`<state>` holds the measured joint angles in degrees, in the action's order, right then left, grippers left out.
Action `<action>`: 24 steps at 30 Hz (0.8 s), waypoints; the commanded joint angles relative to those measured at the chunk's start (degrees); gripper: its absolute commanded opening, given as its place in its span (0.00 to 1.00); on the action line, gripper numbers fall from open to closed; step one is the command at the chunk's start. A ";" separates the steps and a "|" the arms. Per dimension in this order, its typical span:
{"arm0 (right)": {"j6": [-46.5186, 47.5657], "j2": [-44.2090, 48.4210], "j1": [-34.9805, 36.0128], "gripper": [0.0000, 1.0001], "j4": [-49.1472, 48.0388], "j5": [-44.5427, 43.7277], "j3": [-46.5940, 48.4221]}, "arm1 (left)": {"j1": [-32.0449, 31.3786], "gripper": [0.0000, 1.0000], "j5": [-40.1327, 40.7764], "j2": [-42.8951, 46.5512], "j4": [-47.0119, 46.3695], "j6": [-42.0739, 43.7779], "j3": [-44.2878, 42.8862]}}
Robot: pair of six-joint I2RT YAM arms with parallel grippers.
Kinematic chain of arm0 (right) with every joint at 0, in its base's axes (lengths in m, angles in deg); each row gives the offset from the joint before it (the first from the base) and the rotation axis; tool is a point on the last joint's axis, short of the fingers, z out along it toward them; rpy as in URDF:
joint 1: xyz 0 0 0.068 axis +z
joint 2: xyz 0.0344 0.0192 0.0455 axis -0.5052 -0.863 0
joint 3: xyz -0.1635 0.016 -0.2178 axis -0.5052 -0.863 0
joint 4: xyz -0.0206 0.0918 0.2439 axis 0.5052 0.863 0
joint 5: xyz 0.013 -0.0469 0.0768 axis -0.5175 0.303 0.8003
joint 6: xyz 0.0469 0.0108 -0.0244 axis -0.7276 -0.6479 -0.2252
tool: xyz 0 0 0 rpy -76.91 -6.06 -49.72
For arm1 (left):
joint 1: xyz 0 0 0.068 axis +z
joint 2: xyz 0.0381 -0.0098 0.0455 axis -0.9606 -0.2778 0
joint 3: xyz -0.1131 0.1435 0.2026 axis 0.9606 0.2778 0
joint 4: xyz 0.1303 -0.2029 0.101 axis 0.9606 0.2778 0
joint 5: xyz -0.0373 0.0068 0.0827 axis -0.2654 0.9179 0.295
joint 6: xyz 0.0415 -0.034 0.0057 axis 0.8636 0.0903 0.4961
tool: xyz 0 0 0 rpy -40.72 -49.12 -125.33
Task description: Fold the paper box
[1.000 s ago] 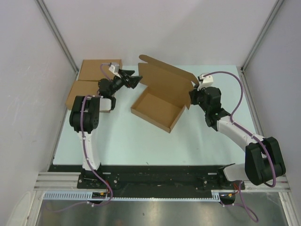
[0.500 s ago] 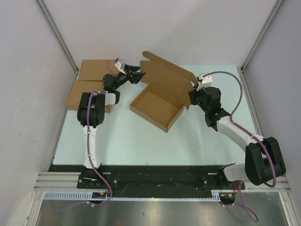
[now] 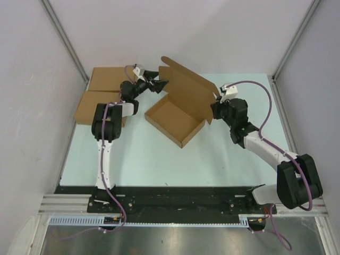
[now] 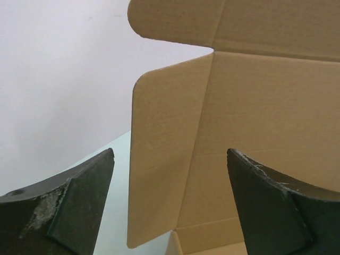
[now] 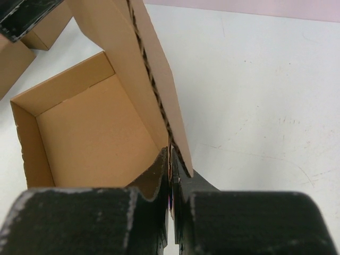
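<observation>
**Inspector:** Start with the largest item.

**Assistant:** The bench (image 3: 138, 159), pale, with both arms mounted at its near edge. On it, towards the far middle, sits the paper box (image 3: 172, 119). Its tray is already formed, and the lid (image 3: 186, 90) stands up from the far-right long side.

**Inspector:** Which way does the box lie?

**Assistant:** Skewed. The long axis runs from far left to near right, along the hinge line. Two spare boxes (image 3: 109, 79) lie flat at the far-left corner, apart from the work.

**Inspector:** And the claws?

**Assistant:** The right claw (image 3: 217, 106) sits at the right end of the lid. Its wrist view shows the fingers (image 5: 154, 175) pinched flat on the cardboard edge, so it is holding the box. The left claw (image 3: 158, 85) is at the opposite end, spread wide and holding nothing.

**Inspector:** What does the next move depend on?

**Assistant:** The lid's side flap (image 4: 164, 154). It hangs upright, straight ahead of the left claw, and its free edge falls between the two spread fingers. I cannot tell whether either finger touches it. The left arm is clearly the nearer one to that flap. In my judgement, that arm should turn the flap inward while the right steadies the lid.

**Inspector:** Any brands, labels or print?

**Assistant:** None that can be read. The box is plain brown on every face shown, and the spare boxes are equally bare.
</observation>
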<state>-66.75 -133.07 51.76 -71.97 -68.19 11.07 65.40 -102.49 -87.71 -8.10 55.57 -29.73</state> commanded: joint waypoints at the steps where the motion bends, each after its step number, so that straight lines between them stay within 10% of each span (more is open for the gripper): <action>1: 0.64 -0.93 0.91 0.00 1.67 1.66 1.55 | -0.32 0.89 0.09 -2.10 2.35 1.46 -6.54; 14: 0.20 -1.98 0.65 0.00 0.71 1.66 1.55 | -1.55 0.00 -3.17 0.43 -3.87 -1.53 -1.11; 24: 0.20 -1.37 0.39 0.00 -0.61 1.75 1.55 | -5.24 0.00 -0.54 11.95 -14.15 -2.58 18.66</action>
<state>-66.75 -134.30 51.86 -72.63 -67.86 11.37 63.78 -100.17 -82.94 -13.21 54.54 -18.88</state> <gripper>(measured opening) 0.037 0.008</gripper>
